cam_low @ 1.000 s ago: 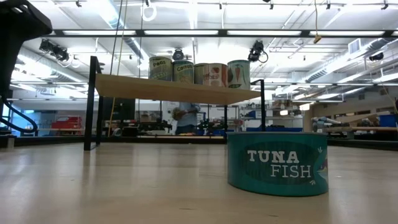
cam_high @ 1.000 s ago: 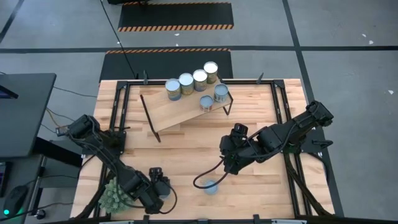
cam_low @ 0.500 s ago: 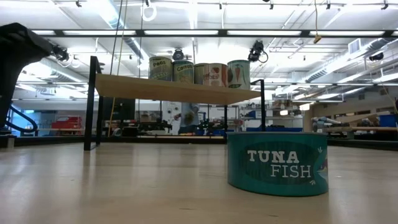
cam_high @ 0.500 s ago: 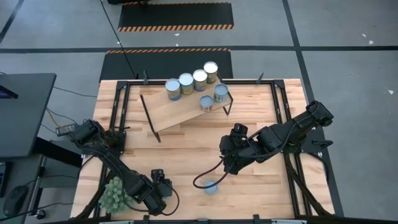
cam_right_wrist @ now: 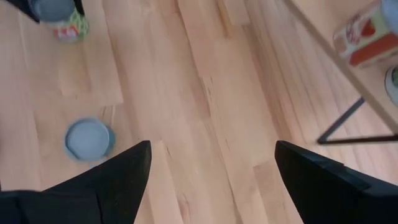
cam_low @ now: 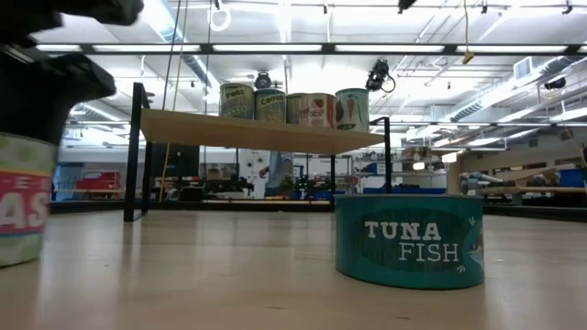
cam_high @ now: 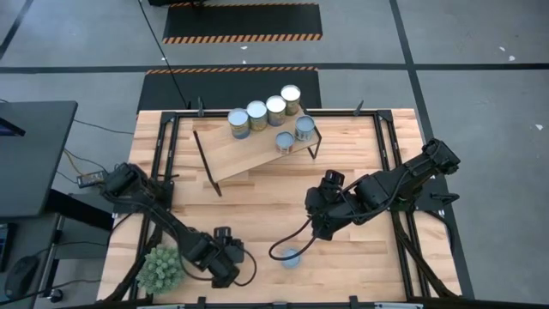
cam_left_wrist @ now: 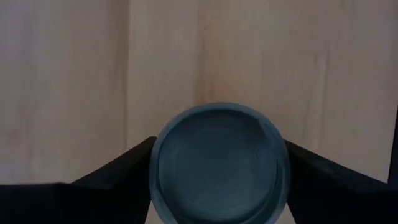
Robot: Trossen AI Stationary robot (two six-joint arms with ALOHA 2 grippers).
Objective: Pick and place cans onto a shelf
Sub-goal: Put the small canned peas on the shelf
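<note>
My left gripper is near the table's front edge, shut on a can with a blue-grey top. The can also shows at the left of the low view, with a red and white label. My right gripper hangs open and empty over the table's middle right. A flat teal tuna can stands on its base on the table between the two grippers. The tilted light-wood shelf at the far side carries several cans. My left gripper pinches the can between its two fingers, one finger on each side of the can's round wall. The fingers come from above, pointing down. The can is upright. Whether it stands on the table or hangs just above it, I cannot tell.
A spiky green plant stands at the near left corner, close to my left arm. A black cable loops from my right arm down to the tuna can. Bare wood lies between the shelf's black legs and the grippers.
My left gripper has gone toward the table's right edge, away from the plant, and has closed on the can. In the low view the can has come in from the left. My right arm has kept still.
</note>
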